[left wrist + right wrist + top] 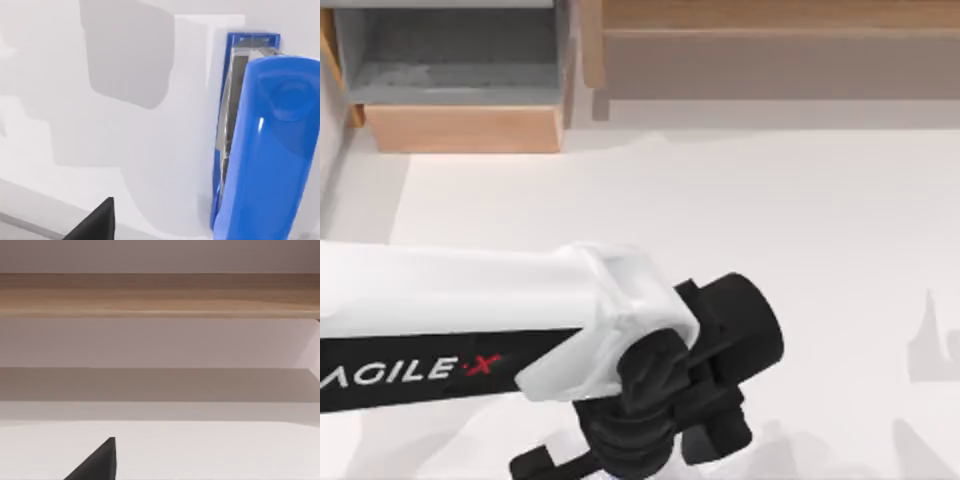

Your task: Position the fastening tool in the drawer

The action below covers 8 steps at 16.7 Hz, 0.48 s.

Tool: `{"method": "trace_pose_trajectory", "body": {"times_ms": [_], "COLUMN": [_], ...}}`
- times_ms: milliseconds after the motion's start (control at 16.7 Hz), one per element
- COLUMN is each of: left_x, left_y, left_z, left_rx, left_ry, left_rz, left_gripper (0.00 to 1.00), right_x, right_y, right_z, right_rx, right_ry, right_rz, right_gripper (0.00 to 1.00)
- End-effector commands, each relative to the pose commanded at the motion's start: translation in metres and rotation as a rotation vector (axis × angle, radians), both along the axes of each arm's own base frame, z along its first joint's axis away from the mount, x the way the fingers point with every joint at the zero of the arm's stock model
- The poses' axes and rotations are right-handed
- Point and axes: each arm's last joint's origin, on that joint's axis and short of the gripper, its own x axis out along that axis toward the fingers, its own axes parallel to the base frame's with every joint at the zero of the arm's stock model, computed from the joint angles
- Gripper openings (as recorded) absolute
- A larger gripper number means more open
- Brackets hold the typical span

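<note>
The fastening tool [265,145] is a bright blue stapler lying flat on the white table, close under my left wrist camera. My left gripper [620,455] hangs over the table's near edge, at the middle of the top view, on a long white arm reaching in from the left. It stands open, with one dark fingertip [102,222] off to the side of the stapler and not touching it. The drawer [460,85] is pulled open at the far left, with a light wood front and a bare grey floor. A right-gripper fingertip [102,460] faces the shelf.
A long brown wooden shelf unit [770,50] runs along the far right, also seen as the wooden shelf board [160,295]. White tabletop [720,200] lies between my left arm and the drawer.
</note>
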Motion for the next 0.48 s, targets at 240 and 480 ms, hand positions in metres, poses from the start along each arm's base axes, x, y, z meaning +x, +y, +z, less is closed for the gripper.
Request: {"method": "trace_pose_trajectory", "body": {"times_ms": [240, 480], "left_x": [-0.001, 0.000], "left_y": [-0.001, -0.001], "left_z": [-0.001, -0.012], "left_rx": [0.005, 0.008], "left_ry": [0.003, 0.004], "left_rz": [0.001, 0.000], "left_gripper": [1.00, 1.00], "right_x": [0.000, 0.000], "right_y": [0.000, 0.000], "right_z": [0.000, 0.000], "right_rx": [0.000, 0.000], "right_ry": [0.000, 0.000], "right_rz": [0.000, 0.000], "right_gripper": [1.00, 1.00]}}
